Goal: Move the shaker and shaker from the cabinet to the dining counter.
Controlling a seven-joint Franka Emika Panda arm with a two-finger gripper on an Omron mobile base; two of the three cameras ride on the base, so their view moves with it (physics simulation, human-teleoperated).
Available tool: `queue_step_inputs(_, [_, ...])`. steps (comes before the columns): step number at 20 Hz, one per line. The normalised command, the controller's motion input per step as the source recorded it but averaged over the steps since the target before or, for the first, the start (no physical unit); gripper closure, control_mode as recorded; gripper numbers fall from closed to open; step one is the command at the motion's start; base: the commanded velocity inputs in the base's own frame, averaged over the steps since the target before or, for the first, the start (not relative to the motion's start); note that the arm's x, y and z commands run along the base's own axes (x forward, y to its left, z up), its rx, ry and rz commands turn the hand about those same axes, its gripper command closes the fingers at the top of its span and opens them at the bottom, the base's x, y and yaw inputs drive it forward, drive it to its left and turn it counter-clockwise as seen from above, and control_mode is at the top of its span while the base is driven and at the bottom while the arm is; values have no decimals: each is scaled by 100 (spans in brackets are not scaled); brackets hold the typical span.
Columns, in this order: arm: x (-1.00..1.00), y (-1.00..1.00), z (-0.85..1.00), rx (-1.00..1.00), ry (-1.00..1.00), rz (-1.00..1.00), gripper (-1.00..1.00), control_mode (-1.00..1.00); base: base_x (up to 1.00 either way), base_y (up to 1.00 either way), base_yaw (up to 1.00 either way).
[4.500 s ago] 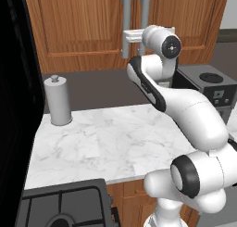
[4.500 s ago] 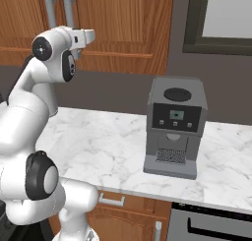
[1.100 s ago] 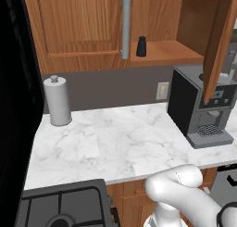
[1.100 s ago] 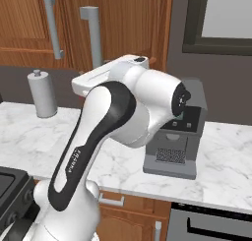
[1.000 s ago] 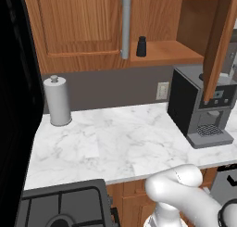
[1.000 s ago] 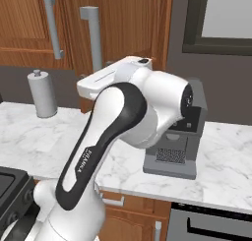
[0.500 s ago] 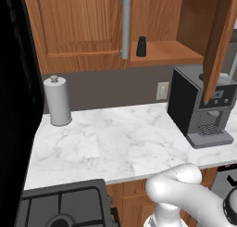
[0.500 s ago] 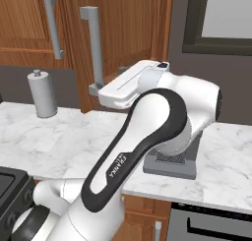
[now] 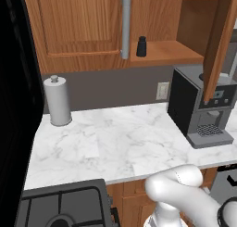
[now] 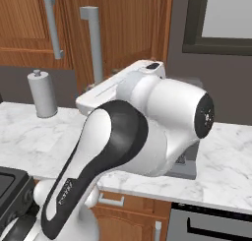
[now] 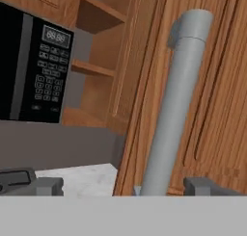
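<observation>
The two-finger gripper (image 11: 125,187) is seen with its dark tips spread wide and the cabinet door's handle between them. Directly ahead, toward twelve o'clock in the hand view, a long grey bar handle (image 11: 173,105) is fixed to the open panelled door of the brown wooden wall cabinet (image 9: 217,40). In the left base view, one small black tapered shaker (image 9: 141,46) stands upright on the cabinet's wooden inner shelf (image 9: 162,52), at about one o'clock. It is judged light, rigid and smooth, so possibly slippery; the wider lower body is best pinched squarely.
</observation>
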Motion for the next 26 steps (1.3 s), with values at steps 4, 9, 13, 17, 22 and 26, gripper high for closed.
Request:
queue_step_inputs(4, [-7, 91, -19, -14, -15, -56, -100, -100, 0, 0, 0])
queue_step_inputs(9, [0, 99, -13, -17, -16, -52, -100, -100, 0, 0, 0])
queue_step_inputs(13, [3, 100, -1, -16, -6, -50, -100, -100, 0, 0, 0])
queue_step_inputs(17, [55, 83, -10, -23, 1, -49, -100, -100, 0, 0, 0])
queue_step_inputs(22, [92, 34, -6, -22, 10, -40, -100, -100, 0, 0, 0])
queue_step_inputs(26, [96, -8, -7, -11, 16, -28, -100, -100, 0, 0, 0])
